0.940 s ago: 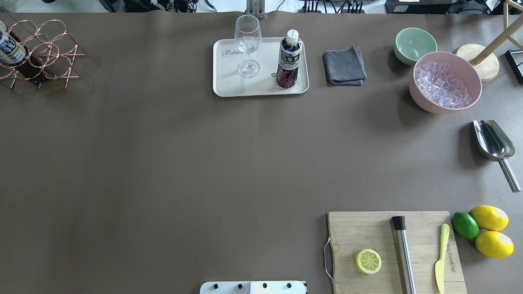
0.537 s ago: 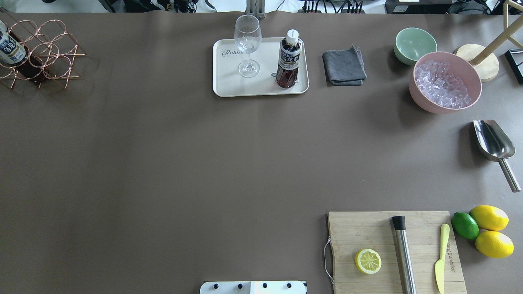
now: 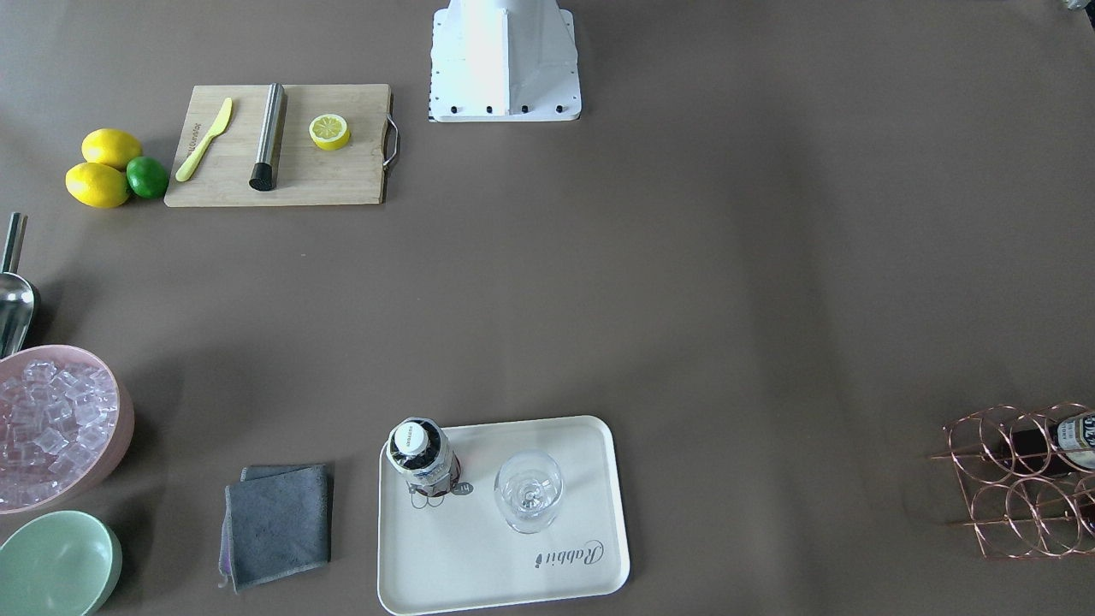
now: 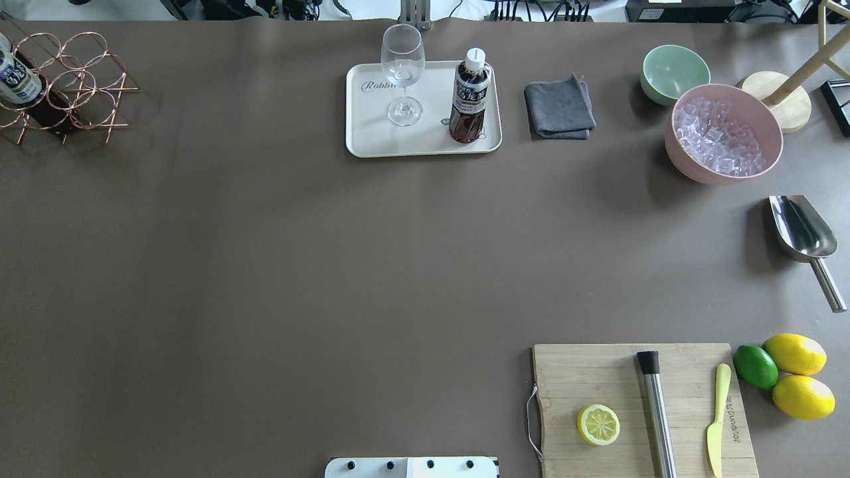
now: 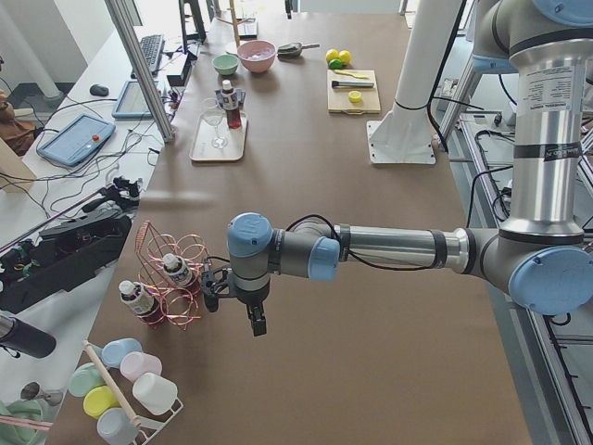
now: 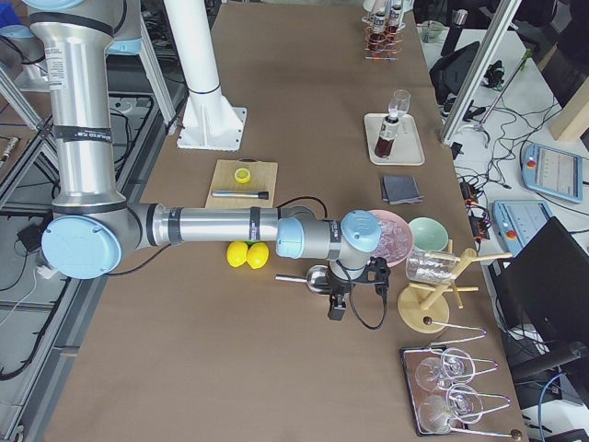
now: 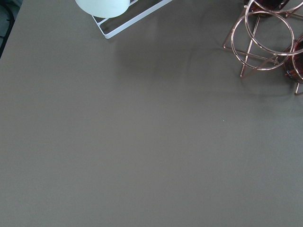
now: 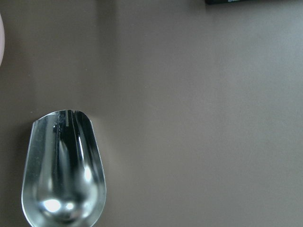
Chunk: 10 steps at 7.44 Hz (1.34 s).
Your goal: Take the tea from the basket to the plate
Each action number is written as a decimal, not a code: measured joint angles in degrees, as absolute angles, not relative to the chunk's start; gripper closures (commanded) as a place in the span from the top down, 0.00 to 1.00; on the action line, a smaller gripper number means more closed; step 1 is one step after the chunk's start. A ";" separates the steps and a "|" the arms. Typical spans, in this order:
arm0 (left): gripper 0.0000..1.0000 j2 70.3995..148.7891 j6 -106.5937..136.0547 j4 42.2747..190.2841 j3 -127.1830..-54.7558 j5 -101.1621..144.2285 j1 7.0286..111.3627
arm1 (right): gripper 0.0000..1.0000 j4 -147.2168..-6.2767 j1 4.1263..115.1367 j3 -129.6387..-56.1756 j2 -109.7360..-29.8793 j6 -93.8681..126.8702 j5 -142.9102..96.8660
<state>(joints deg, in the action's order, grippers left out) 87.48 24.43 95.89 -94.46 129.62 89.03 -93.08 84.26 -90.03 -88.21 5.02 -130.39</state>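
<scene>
One tea bottle (image 4: 469, 96) with dark liquid and a white cap stands upright on the cream plate (image 4: 372, 129), next to a clear stemmed glass (image 4: 403, 66). It shows from above in the front view (image 3: 419, 453) on the plate (image 3: 479, 565). The copper wire basket (image 4: 80, 86) at the far left holds two more tea bottles (image 4: 16, 79). My left gripper (image 5: 257, 324) shows only in the left side view, hanging beside the basket (image 5: 171, 283); it is open and empty. My right gripper (image 6: 337, 310) shows only in the right side view, above the metal scoop; it is open.
A grey cloth (image 4: 559, 107), a pale green bowl (image 4: 674, 72) and a pink bowl of ice (image 4: 724, 133) stand right of the plate. The metal scoop (image 4: 803, 232) lies at the right edge. A cutting board (image 4: 637, 405) carries a lemon half, muddler and knife.
</scene>
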 measured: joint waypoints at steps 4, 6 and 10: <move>0.98 87.38 24.39 95.93 -94.55 129.72 89.03 | 1.00 -93.08 84.20 -89.85 -88.16 5.03 -130.43; 0.98 87.27 24.40 95.90 -94.74 129.70 89.03 | 1.00 -93.08 84.20 -89.83 -88.22 5.05 -130.43; 0.98 87.10 16.78 98.27 -94.36 129.12 88.97 | 1.00 -93.08 84.20 -89.79 -88.24 5.07 -130.44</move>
